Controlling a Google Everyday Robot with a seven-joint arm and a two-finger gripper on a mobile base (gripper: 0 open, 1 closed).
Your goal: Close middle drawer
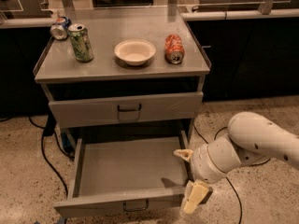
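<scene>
A grey metal bench (122,73) on a speckled stone floor (28,185) is seen from the front and above. All places below are given from this bench.

The middle drawer (126,167) is pulled far out of the bench's front and hangs open below the upper drawer (93,112). It is a long, flat tray with low side walls, and its inside is bare. Its plain front panel, the edge farthest out from the bench, carries a thin loop handle (136,206). The upper drawer, with a black handle (129,108), sits nearly flush with the bench front.

A white robot arm (254,141) reaches in from the bench's right. Its pincer (188,178) is out in front of the bench's right front leg, at the open drawer's right front corner. The pincer is released, its two cream fingers (195,196) spread wide. One points in over the drawer's right wall and the other hangs at the right end of the front panel. Whether either finger touches the metal cannot be told.

On the bench top, a green can (81,43) stands upright near the left edge. A dented can (60,28) lies at the back left corner. A white bowl (135,52) sits in the middle. An orange can (174,48) lies on its side just right of the bowl, short of the right edge.

Open floor lies in front of the bench and on both sides. A black cable (43,148) trails down the floor at its left.
</scene>
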